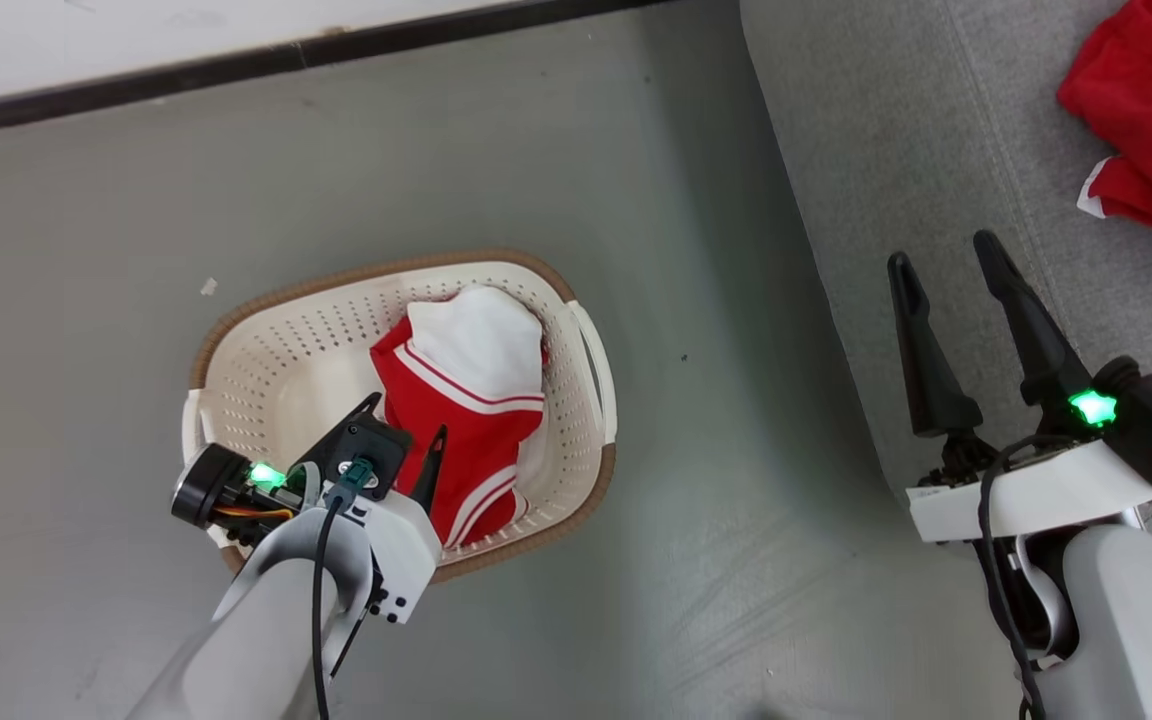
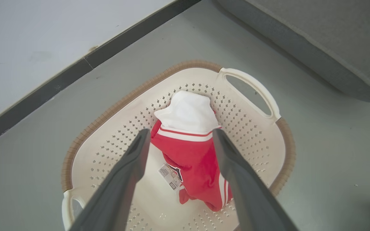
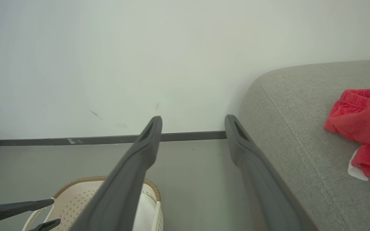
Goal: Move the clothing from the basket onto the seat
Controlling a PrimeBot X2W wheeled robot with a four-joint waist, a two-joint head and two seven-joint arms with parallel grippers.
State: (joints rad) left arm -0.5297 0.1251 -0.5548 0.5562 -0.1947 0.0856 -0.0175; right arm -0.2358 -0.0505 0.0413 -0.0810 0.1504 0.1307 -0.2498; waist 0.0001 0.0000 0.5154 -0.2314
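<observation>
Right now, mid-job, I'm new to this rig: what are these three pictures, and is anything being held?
It is a wheeled robot with two arms, each ending in a two-fingered end effector. The head view looks down from its head; each wrist view looks along one arm's fingers. On the grey floor stands a cream basket holding a red and white garment. The left end effector is over it, fingers open either side of the garment, holding nothing. The right end effector is open and empty at the edge of the grey sofa, where a red garment lies.
</observation>
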